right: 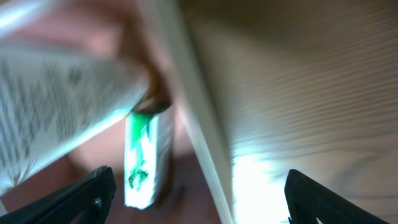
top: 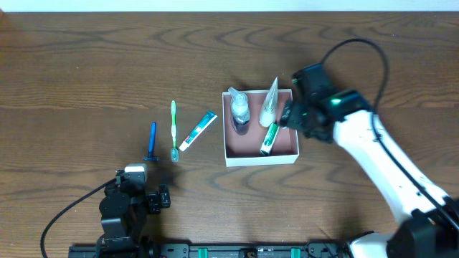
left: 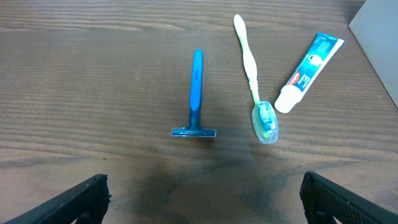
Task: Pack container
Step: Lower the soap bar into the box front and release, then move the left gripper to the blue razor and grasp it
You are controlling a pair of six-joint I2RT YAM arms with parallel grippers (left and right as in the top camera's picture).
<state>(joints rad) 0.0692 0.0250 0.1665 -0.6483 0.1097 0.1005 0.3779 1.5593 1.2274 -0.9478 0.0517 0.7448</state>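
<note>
The container [top: 283, 153] is a white-walled box with a pinkish-brown inside at table centre. Inside it lie a small clear bottle [top: 239, 111], a white tube [top: 269, 104] and a green soap packet [top: 269, 138]. My right gripper [top: 287, 115] is open and empty over the container's right wall [right: 205, 137]; its wrist view shows the white tube [right: 56, 99] and green packet [right: 142, 158] close up. My left gripper [left: 202, 199] is open and empty at the front left. Ahead of it lie a blue razor [left: 196, 93], a green toothbrush [left: 254, 81] and a toothpaste tube [left: 308, 71].
The razor [top: 152, 142], toothbrush [top: 173, 129] and toothpaste tube [top: 199, 131] lie in a row left of the container on the brown wooden table [top: 86, 64]. A black cable [top: 358, 50] loops over the right arm.
</note>
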